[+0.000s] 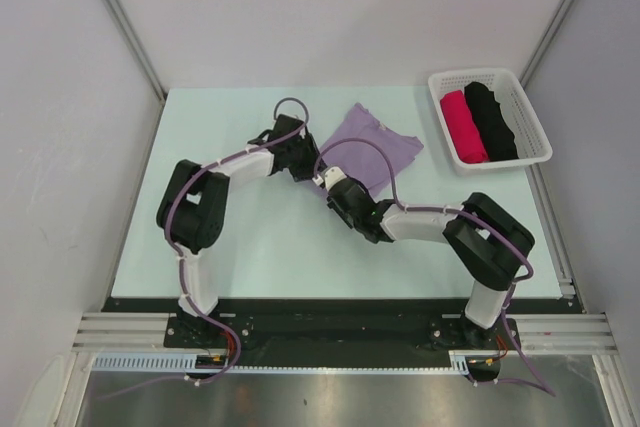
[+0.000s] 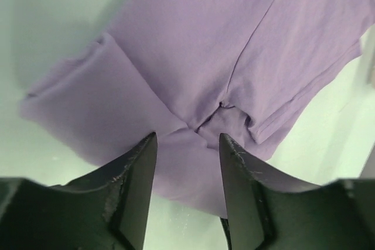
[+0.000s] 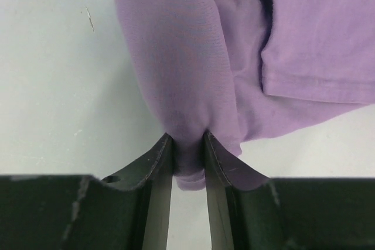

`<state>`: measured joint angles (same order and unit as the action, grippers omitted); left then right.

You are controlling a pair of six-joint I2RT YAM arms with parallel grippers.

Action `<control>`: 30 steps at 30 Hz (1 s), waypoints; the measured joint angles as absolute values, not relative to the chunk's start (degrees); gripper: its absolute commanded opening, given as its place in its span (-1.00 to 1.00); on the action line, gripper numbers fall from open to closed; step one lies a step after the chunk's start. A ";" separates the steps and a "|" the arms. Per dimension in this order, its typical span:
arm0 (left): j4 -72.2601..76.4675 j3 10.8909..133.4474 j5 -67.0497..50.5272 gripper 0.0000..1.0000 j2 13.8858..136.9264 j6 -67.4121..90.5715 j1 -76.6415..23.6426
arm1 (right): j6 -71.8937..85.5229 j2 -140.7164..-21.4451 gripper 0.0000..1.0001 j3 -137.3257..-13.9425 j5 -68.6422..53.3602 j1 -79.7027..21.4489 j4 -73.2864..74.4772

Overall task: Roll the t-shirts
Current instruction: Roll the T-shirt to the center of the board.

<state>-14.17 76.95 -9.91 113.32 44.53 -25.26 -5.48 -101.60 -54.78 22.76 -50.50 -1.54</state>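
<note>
The lilac t-shirt (image 1: 378, 139) lies crumpled and partly folded on the table's back middle. My left gripper (image 1: 301, 159) is at its left edge; in the left wrist view it (image 2: 187, 140) is open, with its jaws either side of a fold of the shirt (image 2: 193, 45). My right gripper (image 1: 336, 190) is at the shirt's near corner; in the right wrist view it (image 3: 188, 146) is shut on a bunched fold of the shirt (image 3: 181, 68). A crimson-pink roll (image 1: 463, 127) and a black roll (image 1: 490, 119) lie in the basket.
A white slotted basket (image 1: 475, 74) stands at the back right of the pale green table (image 1: 230, 247). Grey walls close in the back and sides. Both arms' elbows hang over the table's left and right sides.
</note>
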 measured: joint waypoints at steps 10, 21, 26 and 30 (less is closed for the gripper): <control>-10.76 70.11 -10.76 0.02 104.62 44.99 -17.19 | -3.55 -101.23 -0.44 -54.89 16.71 -48.45 -0.97; -2.48 58.76 -12.16 0.14 103.33 48.40 -17.23 | -1.26 -100.57 -0.47 -55.31 10.31 -45.58 0.27; 6.17 56.86 -13.19 0.12 105.41 51.37 -17.26 | -0.40 -100.57 -0.48 -55.44 8.73 -44.86 0.38; 10.24 55.64 -13.67 0.04 106.96 53.15 -17.26 | 0.03 -100.57 -0.48 -55.57 8.38 -44.71 0.56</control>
<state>10.24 55.64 -13.67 106.96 53.15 -17.26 0.03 -100.57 -55.57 8.38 -44.71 0.56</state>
